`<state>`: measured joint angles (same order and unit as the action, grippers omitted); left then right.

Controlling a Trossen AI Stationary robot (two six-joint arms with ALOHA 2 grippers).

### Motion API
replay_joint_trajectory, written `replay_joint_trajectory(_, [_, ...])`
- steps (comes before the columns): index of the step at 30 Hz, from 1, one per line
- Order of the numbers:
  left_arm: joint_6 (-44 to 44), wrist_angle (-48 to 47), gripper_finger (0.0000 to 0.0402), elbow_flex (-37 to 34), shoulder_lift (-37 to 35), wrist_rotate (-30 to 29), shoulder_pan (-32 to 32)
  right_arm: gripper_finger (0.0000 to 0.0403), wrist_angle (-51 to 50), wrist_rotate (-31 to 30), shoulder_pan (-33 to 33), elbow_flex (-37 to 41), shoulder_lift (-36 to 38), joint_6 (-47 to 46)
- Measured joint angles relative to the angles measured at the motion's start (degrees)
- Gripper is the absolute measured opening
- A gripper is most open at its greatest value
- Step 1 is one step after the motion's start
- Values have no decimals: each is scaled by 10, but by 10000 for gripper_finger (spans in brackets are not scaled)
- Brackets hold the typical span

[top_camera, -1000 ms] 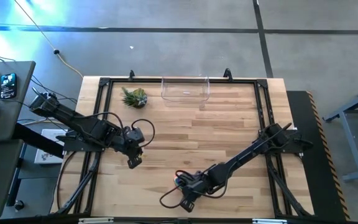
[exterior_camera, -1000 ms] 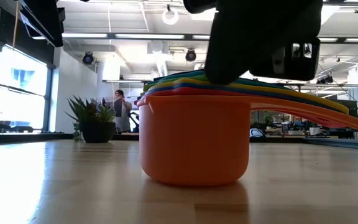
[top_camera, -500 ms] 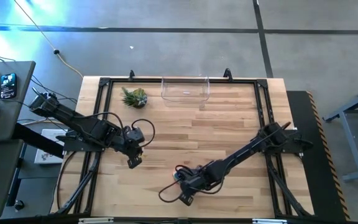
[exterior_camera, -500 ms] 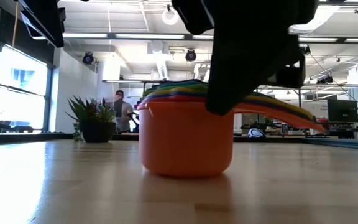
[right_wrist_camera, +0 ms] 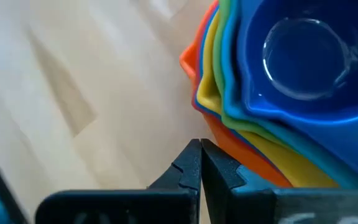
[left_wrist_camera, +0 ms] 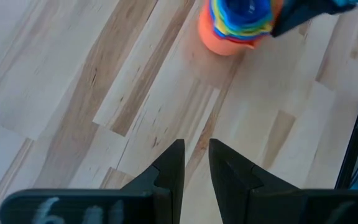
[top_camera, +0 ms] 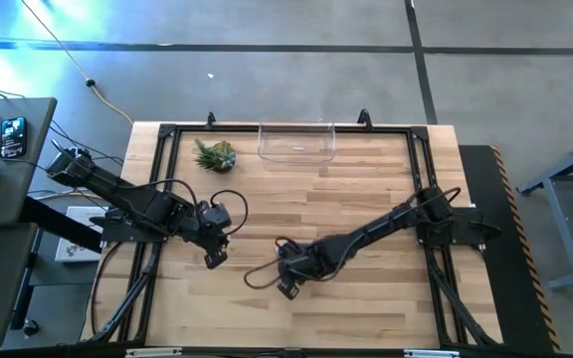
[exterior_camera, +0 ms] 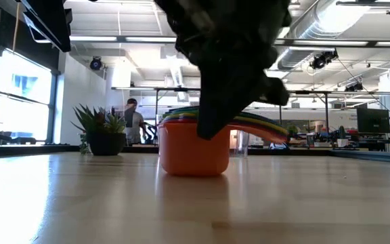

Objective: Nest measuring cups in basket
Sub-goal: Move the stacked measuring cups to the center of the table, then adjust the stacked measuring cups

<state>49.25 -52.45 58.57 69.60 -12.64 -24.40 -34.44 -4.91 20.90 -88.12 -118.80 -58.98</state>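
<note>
High view: right gripper [top_camera: 288, 285] is moving mid-table, fingers closed, by the cups [top_camera: 285, 265]; left gripper [top_camera: 214, 259] is waiting well apart, slightly parted, empty; basket [top_camera: 296, 141] is sitting at the far edge. Low view: nested cups [exterior_camera: 195, 146] are standing on the table [exterior_camera: 80, 203]; right wrist view: cups [right_wrist_camera: 278, 93] are lying just beside the closed fingers.

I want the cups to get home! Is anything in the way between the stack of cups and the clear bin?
Nothing visible blocks it. Bare wooden table lies between the stacked measuring cups and the clear basket. The small potted plant stands beside the basket, off the path.
</note>
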Motion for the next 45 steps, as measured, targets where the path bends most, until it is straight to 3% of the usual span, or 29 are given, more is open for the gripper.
replay_joint_trajectory(11, [-15, 0, 62, 0, 0, 0, 0, 0, -2, 29, -62, 0, 0, 40])
replay_joint_trajectory(21, [-13, 3, 62, 0, 0, 0, 0, 0, -33, 36, -45, 0, 46, 7])
replay_joint_trajectory(33, [-94, 180, 62, 1, 27, -2, 0, 0, -171, -57, -67, 0, 152, 53])
replay_joint_trajectory(41, [-163, 258, 62, 1, 82, -7, 6, 0, -226, -68, -141, 0, 209, 128])
replay_joint_trajectory(45, [-165, 271, 62, 1, 129, -6, 21, 0, -236, -37, -182, 0, 211, 179])
